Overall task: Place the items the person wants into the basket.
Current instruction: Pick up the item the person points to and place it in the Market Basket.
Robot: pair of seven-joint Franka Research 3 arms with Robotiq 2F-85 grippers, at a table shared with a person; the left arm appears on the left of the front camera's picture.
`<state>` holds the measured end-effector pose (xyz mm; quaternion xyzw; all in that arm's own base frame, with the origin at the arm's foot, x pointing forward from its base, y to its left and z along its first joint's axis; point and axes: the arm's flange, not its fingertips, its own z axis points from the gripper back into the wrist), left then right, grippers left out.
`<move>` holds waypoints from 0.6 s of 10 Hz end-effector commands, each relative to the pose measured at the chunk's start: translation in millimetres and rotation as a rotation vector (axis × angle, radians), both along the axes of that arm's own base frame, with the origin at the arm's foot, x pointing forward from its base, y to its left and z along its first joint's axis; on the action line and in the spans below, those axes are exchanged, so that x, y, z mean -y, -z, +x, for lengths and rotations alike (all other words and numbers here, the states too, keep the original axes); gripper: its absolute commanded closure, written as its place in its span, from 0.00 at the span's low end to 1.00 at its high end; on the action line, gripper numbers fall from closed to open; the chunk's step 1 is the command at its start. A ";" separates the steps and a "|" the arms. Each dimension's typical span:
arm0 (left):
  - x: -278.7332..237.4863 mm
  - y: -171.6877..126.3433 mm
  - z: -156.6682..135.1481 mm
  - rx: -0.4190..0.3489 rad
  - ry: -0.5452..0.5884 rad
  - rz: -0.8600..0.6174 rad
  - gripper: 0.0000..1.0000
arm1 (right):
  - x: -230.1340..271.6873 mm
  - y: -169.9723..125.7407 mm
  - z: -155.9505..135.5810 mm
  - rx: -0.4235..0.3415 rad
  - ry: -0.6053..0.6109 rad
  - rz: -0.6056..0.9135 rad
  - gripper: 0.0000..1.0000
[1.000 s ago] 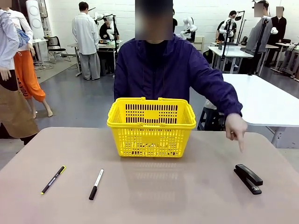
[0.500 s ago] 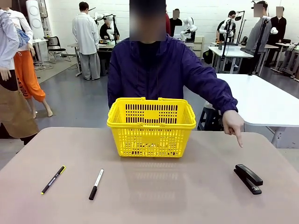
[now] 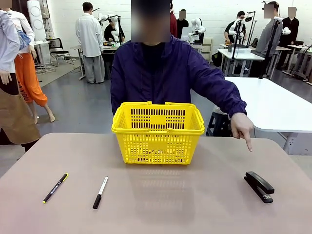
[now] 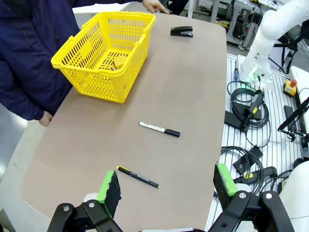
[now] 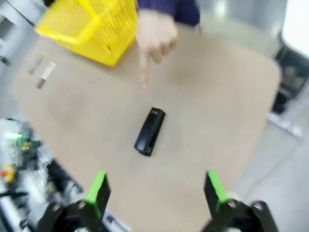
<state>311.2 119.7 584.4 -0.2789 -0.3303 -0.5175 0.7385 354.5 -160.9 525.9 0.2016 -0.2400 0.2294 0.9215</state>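
Jaws wide apart and holding nothing, my left gripper (image 4: 167,186) hangs over the left end of the table (image 3: 161,204), its green pads (image 4: 107,186) framing the black pen with yellow clip (image 4: 137,177) on the tabletop below. Right of the pen and apart from it lies the white-and-black marker (image 3: 100,192), both near my edge of the table. At the middle of the far side stands the yellow basket (image 3: 157,131), upright, handles folded down on its rim; my left wrist camera catches a small yellow object (image 4: 117,62) on its floor, too small to identify. Behind the basket is the person (image 3: 165,73) in a dark purple jacket, one arm stretched toward the right side, the hand (image 3: 242,127) above the table with its index finger pointing down. Nearer to me than that fingertip lies the black stapler (image 3: 259,186), flat on the table, well apart from the basket and touched by nothing. My right gripper (image 5: 155,188) hovers above the table on that side, fingers spread wide and empty, the stapler showing between them in a blurred wrist view with the pointing hand beyond it.
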 end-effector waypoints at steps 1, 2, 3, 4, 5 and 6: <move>-0.8 -1.9 0.6 0.009 0.008 -0.016 0.00 | -32.1 25.6 37.0 -0.225 0.055 -0.022 0.00; -0.8 -1.9 0.6 0.009 0.008 -0.016 0.00 | -46.0 38.7 48.7 -0.252 0.108 -0.047 0.00; -0.8 -1.9 0.6 0.009 0.008 -0.016 0.00 | -56.8 52.8 55.0 -0.268 0.156 -0.065 0.00; -0.8 -1.9 0.6 0.009 0.008 -0.016 0.00 | -66.4 67.0 59.8 -0.277 0.226 -0.076 0.00; -0.8 -1.9 0.6 0.009 0.008 -0.016 0.00 | -77.5 78.8 63.4 -0.263 0.284 -0.092 0.00; -0.8 -1.9 0.6 0.009 0.008 -0.016 0.00 | -90.3 90.5 68.5 -0.243 0.365 -0.118 0.00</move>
